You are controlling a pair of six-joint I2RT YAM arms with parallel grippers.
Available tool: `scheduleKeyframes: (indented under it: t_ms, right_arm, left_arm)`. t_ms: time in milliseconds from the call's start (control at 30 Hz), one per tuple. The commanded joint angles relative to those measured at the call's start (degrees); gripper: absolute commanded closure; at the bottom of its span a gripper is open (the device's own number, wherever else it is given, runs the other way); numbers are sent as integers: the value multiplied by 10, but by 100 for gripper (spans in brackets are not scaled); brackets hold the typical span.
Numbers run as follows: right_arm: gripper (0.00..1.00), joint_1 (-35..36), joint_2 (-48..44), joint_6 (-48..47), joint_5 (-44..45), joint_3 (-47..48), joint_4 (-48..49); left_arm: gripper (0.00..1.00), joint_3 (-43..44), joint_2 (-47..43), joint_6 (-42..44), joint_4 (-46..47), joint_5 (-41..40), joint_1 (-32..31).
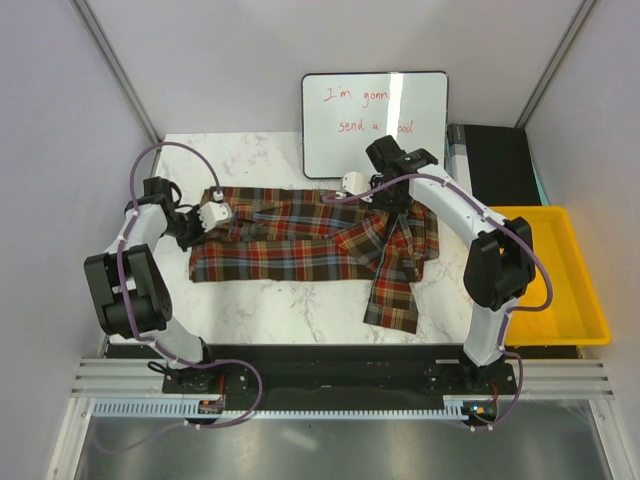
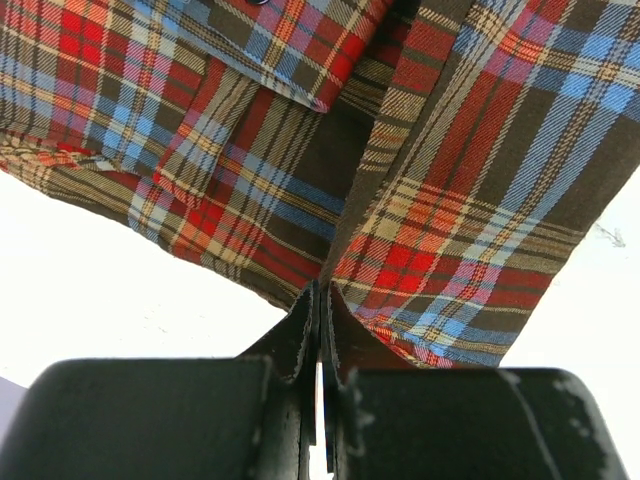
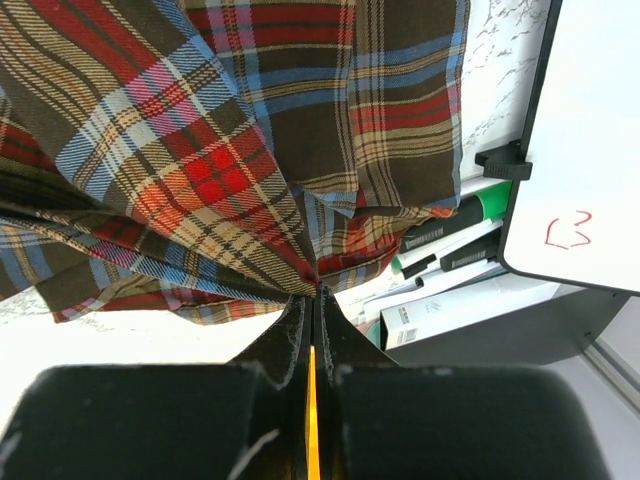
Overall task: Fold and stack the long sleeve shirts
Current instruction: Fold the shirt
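1. Currently one plaid shirt lies spread across the tabletop, a sleeve trailing nearward, apparently unfolded.
2. The left tool pinches its left end and the right tool raised cloth near its right end, both fully closed.
3. Folding and stacking remain; no other shirts show.

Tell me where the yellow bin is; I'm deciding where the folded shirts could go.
In the top view, the yellow bin sits on the far right, to the right of the plaid shirt and just below the black box in the picture.

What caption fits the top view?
Left gripper and right gripper pinch the shirt spread on the table, whiteboard behind, yellow bin at right.
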Motion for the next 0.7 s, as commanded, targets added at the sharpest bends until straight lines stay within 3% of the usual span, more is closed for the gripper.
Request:
scheduleKeyframes:
  t_ms: [0,300,333,367,433,467,567,667]
  right_arm:
    - [100,-6,15,-14,13,26,16]
    - [98,-13,45,-6,17,25,24]
    - [93,-13,50,0,19,27,28]
    - [69,-17,54,6,18,30,27]
    - [44,-23,68,42,14,43,18]
    - [31,-34,70,55,-5,51,8]
    - [24,-72,82,110,-69,95,-52]
    - [24,-124,88,168,-140,119,-107]
  left_arm:
    - [98,22,6,-26,28,-10,0]
    - [98,38,42,-43,33,-18,-9]
    - [93,39,48,-52,35,-25,-11]
    - [87,41,57,-63,36,-28,-11]
    - [65,53,66,-99,33,-45,-11]
    - [62,56,65,-107,31,-49,-11]
    - [50,45,18,-124,5,-21,-13]
    - [40,-6,-80,-123,-5,30,-46]
